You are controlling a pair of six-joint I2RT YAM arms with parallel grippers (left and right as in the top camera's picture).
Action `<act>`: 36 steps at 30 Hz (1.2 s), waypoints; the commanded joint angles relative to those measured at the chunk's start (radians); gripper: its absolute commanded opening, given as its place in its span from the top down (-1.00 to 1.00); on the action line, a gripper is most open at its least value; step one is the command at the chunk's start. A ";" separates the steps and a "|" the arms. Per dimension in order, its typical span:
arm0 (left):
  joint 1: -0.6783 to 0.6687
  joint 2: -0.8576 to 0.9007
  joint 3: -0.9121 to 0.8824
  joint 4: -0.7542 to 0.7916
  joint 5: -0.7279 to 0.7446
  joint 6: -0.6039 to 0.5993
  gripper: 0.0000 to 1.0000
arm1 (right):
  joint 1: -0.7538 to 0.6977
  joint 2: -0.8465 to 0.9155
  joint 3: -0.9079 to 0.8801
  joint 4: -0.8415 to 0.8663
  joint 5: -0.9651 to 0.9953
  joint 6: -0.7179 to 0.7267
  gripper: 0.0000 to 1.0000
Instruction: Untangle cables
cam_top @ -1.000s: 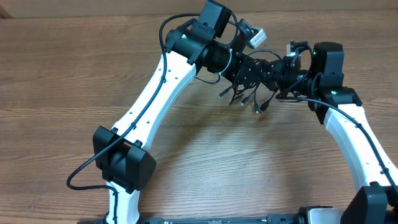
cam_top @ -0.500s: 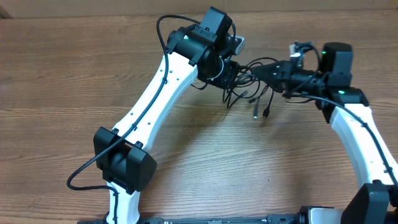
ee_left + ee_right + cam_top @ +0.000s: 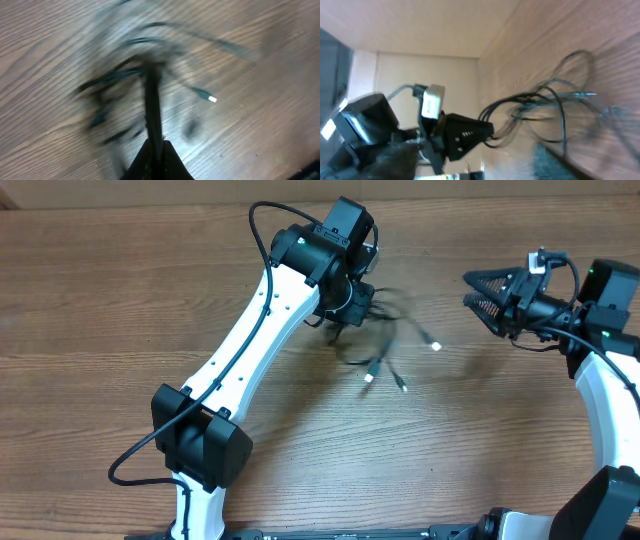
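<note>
Swung clear to the right, my right tool [image 3: 468,290] is now spread wide and empty, while my left tool [image 3: 350,298] stays clamped on the cables [image 3: 385,350], a blurred clump above the table [image 3: 120,300], seemingly still tangled.

A wooden table [image 3: 100,300] with brown, streaky grain spreads across the view. Past the table's edge stands a plain cream wall [image 3: 430,70].

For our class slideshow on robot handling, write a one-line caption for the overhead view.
Left hand grips the tangled cables while the open right hand stands clear, holding nothing.
</note>
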 commanded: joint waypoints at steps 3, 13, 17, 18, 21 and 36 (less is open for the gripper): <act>0.004 -0.018 0.007 0.019 0.200 0.113 0.92 | 0.001 -0.009 0.015 -0.057 -0.024 -0.138 -0.93; 0.031 -0.025 0.027 0.034 0.471 0.149 0.91 | 0.007 -0.009 0.015 -0.247 -0.021 -0.277 -1.00; 0.068 -0.034 0.045 0.034 0.538 0.148 0.92 | 0.034 -0.009 0.015 -0.293 0.012 -0.281 -1.00; 0.080 -0.035 0.049 0.034 0.566 0.148 0.92 | 0.047 -0.009 0.015 -0.299 0.026 -0.281 -1.00; 0.119 -0.037 0.062 0.035 0.650 0.149 0.92 | 0.098 -0.009 0.015 -0.304 0.062 -0.281 -1.00; 0.258 -0.037 0.062 -0.047 0.792 0.141 0.92 | 0.303 -0.009 0.015 -0.303 0.373 -0.280 -1.00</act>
